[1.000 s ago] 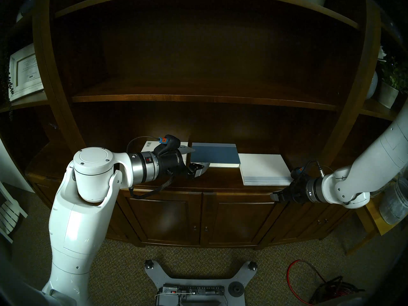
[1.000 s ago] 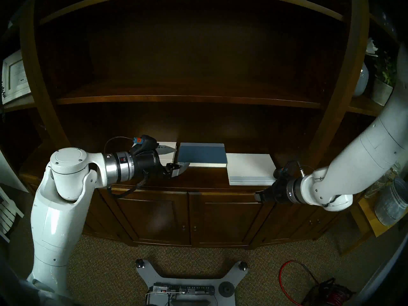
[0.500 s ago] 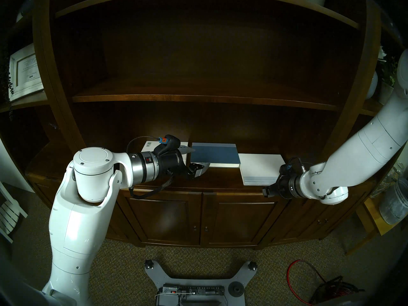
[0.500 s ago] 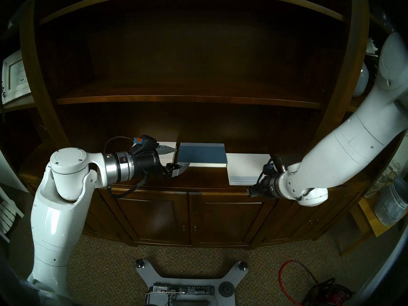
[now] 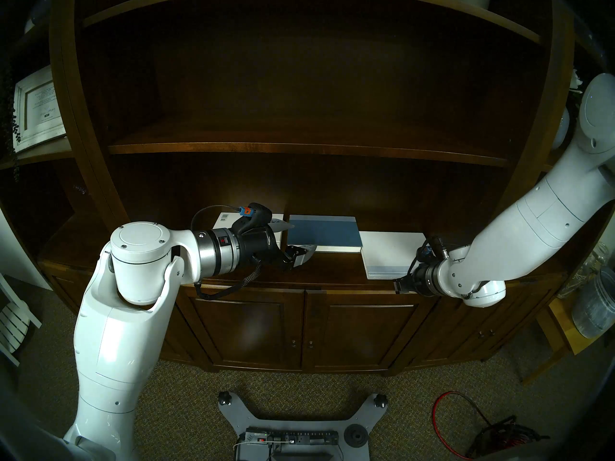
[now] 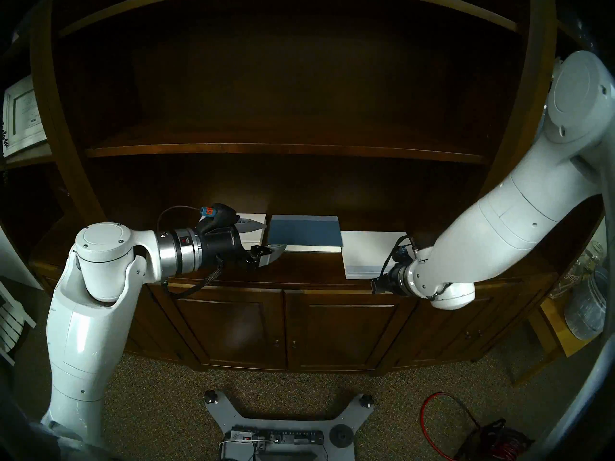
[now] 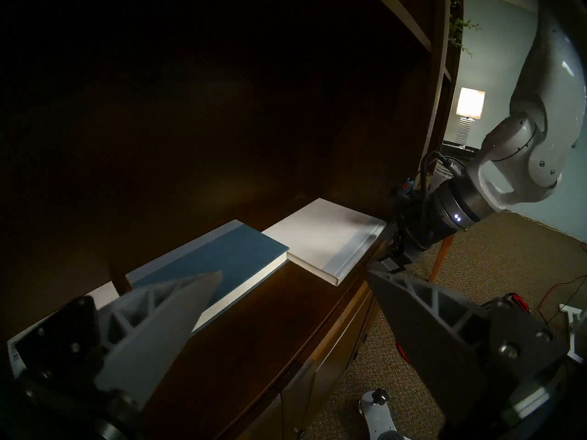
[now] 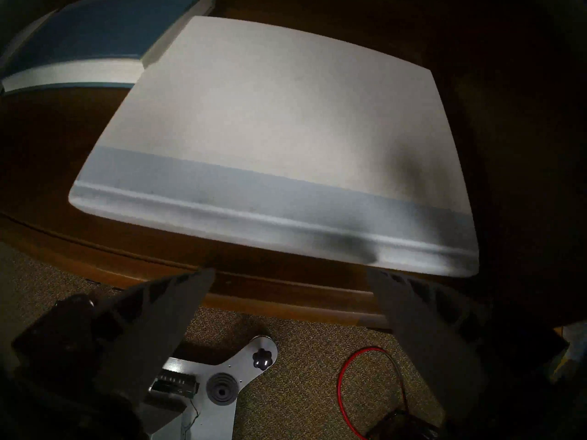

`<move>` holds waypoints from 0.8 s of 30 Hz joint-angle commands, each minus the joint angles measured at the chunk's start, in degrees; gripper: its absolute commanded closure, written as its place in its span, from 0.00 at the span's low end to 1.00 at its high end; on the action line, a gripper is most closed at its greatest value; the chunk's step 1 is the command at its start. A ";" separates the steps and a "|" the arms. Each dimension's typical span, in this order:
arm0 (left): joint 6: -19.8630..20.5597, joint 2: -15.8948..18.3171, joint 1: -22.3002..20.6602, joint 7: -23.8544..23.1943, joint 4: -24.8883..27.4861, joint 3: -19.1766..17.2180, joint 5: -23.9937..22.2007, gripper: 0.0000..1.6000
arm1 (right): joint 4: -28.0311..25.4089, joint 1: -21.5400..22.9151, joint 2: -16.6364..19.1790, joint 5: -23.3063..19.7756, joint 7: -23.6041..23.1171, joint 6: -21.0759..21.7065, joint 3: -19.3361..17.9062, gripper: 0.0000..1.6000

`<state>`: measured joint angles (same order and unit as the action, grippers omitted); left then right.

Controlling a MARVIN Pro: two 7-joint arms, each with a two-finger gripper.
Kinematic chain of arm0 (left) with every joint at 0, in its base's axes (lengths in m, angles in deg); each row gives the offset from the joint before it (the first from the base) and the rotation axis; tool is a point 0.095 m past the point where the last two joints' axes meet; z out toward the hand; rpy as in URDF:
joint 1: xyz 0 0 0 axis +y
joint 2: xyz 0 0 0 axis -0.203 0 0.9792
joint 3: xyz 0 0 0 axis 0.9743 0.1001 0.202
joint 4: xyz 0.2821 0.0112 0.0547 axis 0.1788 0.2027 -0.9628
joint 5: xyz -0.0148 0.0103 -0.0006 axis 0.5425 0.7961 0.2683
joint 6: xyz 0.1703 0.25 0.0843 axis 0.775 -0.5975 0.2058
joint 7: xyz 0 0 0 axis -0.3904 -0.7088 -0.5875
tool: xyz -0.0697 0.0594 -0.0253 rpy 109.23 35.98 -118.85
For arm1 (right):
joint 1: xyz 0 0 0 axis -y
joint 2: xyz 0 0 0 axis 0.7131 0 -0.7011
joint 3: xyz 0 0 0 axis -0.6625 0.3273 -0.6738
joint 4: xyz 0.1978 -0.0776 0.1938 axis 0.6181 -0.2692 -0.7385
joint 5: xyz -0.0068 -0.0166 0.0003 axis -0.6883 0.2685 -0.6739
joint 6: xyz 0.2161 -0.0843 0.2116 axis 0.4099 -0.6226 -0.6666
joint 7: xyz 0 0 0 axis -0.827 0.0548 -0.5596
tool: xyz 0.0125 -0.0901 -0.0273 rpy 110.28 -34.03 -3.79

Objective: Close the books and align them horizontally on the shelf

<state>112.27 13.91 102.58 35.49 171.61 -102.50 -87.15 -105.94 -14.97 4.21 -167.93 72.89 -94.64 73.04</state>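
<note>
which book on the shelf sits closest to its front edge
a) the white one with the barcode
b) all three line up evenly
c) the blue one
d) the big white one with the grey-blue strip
d: in the head view the big white book lies nearer the front edge of the shelf than the blue book and the barcode book, which both sit further back.

Dim, fisheye-warped, dark-rimmed frames

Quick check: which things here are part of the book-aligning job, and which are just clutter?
Job: barcoded white book, blue book, large white book, ledge shelf, right gripper.

Clutter: framed picture, red cable, clear jar.
</note>
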 commanded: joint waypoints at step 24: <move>-0.48 -0.17 -1.23 0.03 1.36 -0.28 0.02 0.00 | 13.56 -3.09 -2.33 -2.19 2.15 -1.43 -1.94 0.00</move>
<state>112.27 13.85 102.59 35.39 171.61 -102.54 -87.13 -97.79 -17.26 2.71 -169.75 74.57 -95.80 72.43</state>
